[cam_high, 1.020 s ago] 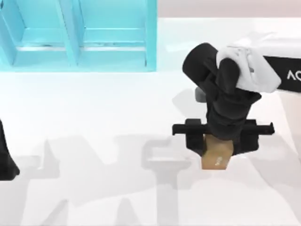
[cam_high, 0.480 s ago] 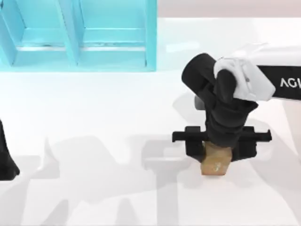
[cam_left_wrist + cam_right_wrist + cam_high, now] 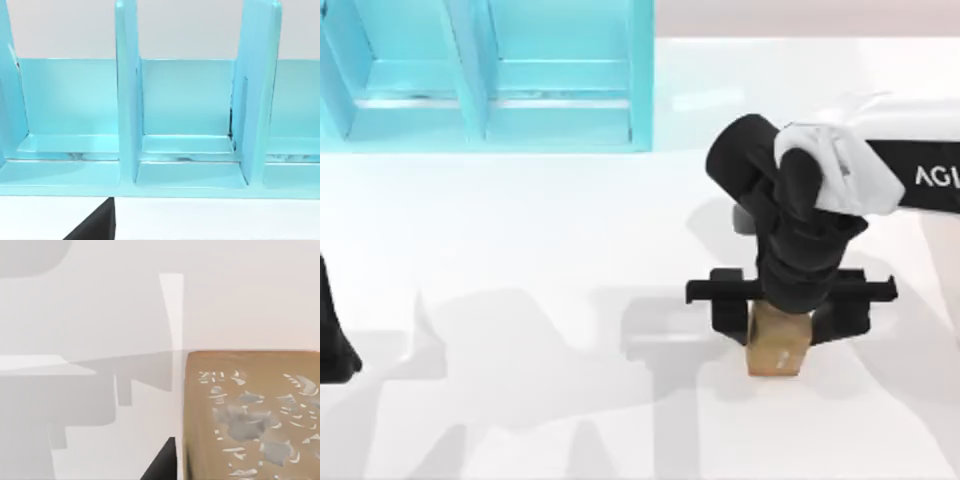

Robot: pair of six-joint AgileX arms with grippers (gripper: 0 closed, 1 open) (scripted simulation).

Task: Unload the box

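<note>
Right gripper (image 3: 778, 318) releases brown pack (image 3: 778, 345) | pack at table's 4 o'clock, rack (image 3: 490, 75) at 11 | set down level before releasing (left arm parked at 8)

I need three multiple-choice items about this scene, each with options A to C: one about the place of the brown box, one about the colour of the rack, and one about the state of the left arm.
1. Where is the brown box?
A. inside the rack
B. on the table under the right gripper
C. beside the left arm

2. What colour is the rack?
A. red
B. yellow
C. light blue

3. What is the left arm doing?
A. parked at the table's left edge
B. lifting the box
C. reaching into the rack

Answers:
1 B: the brown box lies on the white table at the right gripper, far from the rack.
2 C: the rack is light blue in the top and left wrist views.
3 A: the left arm stays at the left edge, touching nothing.
</note>
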